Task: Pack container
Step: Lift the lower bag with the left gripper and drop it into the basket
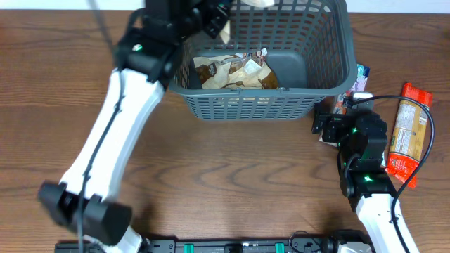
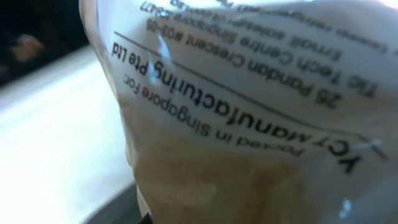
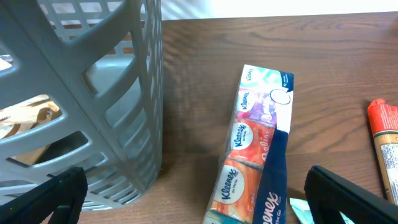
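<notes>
The dark grey lattice basket (image 1: 246,105) stands at the table's far middle, with brown-and-white snack packets (image 1: 235,72) on its bottom. My left gripper (image 1: 211,21) hovers over the basket's far left part, shut on a pale clear snack packet (image 1: 225,29). That packet (image 2: 249,93) fills the left wrist view and hides the fingers. My right gripper (image 1: 329,126) is open, low beside the basket's right front corner. Its fingers (image 3: 199,205) straddle a Kleenex tissue pack (image 3: 249,155) that lies next to the basket wall (image 3: 112,93).
The Kleenex pack (image 1: 360,76) lies right of the basket. An orange-red packet (image 1: 408,133) lies further right on the wooden table, and it also shows at the right edge of the right wrist view (image 3: 385,137). A cable runs over the right arm.
</notes>
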Tool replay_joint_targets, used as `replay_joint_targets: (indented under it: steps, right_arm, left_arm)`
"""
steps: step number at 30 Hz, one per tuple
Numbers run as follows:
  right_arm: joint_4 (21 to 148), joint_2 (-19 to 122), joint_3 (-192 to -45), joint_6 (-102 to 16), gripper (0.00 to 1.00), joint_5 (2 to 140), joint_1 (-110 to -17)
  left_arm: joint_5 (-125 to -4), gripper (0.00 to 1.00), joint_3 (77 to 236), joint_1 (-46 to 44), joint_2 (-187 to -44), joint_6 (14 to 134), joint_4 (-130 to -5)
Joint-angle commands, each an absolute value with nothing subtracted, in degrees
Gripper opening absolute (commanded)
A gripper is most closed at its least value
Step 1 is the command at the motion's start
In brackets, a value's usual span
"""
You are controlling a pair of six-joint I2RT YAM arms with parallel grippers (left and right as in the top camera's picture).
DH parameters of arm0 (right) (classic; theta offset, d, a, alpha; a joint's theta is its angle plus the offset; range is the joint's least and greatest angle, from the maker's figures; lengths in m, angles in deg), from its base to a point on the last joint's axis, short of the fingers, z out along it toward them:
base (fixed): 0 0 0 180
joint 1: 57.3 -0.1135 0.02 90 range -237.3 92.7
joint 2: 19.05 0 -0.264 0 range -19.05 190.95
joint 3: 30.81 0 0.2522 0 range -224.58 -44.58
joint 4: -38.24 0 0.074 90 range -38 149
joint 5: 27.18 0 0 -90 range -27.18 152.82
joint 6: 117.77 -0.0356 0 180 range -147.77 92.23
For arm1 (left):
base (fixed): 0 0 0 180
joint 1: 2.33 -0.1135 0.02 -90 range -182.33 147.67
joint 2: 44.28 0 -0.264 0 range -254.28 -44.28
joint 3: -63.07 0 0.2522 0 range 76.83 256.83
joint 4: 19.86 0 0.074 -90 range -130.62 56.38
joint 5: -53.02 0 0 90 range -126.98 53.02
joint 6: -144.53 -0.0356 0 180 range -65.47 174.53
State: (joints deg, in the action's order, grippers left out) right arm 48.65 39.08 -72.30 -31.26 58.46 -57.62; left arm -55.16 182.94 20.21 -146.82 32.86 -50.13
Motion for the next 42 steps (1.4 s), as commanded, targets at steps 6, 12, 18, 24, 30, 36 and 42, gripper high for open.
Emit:
replay_joint_targets:
  steps: [6, 12, 18, 24, 30, 36, 42]
  right_arm:
    - [48.32, 39.04, -73.28, -32.00, 0.99, 58.09, -57.31]
    - [48.32, 38.95, -73.28, -32.00, 0.99, 58.09, -57.31]
    - [48.30, 38.93, -73.31, -31.98, 0.99, 58.09, -57.31]
    - [48.30, 38.93, -73.31, -31.98, 0.99, 58.09, -57.31]
    - [48.25, 38.93, -73.31, -31.96, 0.99, 58.07, -57.31]
    - [47.88, 37.18, -74.53, -30.45, 0.99, 54.66, -56.92]
    - [60.89, 36.20, -83.51, -29.86, 0.99, 54.62, -54.08]
  left_arm:
    - [-57.98, 0.06, 183.20, 23.75, -157.18, 31.37, -53.58]
    - [-53.52, 0.06, 183.20, 23.14, -161.64, 27.26, -62.87]
    - [-49.28, 0.06, 183.20, 21.11, -162.63, 25.58, -68.47]
    - [-49.32, 0.25, 183.18, 18.00, -162.60, 25.62, -71.42]
    - [-49.32, 0.65, 183.20, 18.31, -162.36, 25.60, -73.47]
    - [-49.30, 0.75, 183.26, 20.45, -157.99, 23.75, -73.32]
    - [-48.16, 0.99, 183.31, 21.02, -146.54, 24.51, -73.71]
